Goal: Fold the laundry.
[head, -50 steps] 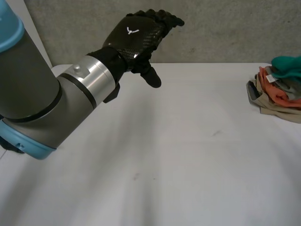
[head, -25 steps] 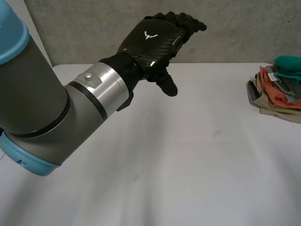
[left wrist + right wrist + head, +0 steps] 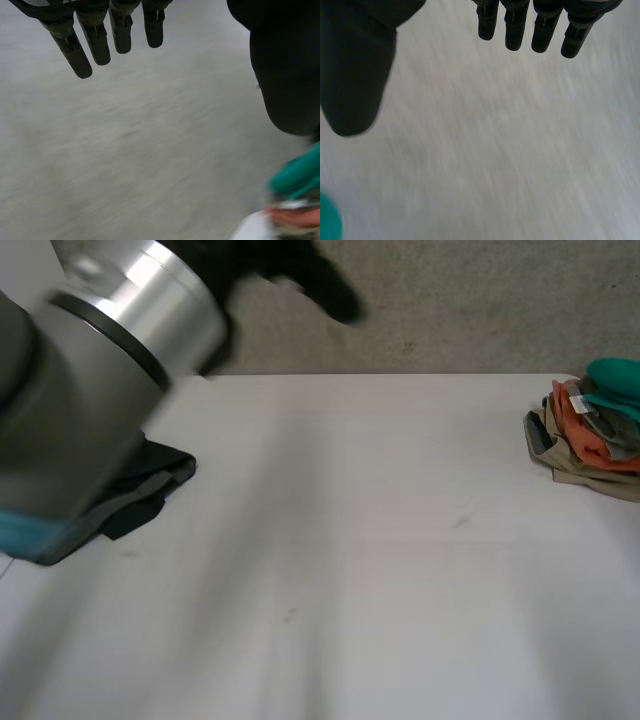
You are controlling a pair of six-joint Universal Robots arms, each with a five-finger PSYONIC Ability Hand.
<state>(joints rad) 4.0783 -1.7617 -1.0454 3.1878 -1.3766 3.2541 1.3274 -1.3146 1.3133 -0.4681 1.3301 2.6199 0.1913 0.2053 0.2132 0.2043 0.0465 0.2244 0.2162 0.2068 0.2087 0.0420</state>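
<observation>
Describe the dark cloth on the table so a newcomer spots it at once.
On the white table, look to the left side, where the robot's left arm hangs over it. A crumpled dark cloth with a grey edge lies there, partly under the arm. It sits alone, unlike the pile of teal, orange and beige clothes at the right edge.

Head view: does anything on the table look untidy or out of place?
A dark garment lies crumpled on the left, partly hidden by the left arm; the clothes heap at the right edge is uneven.
</observation>
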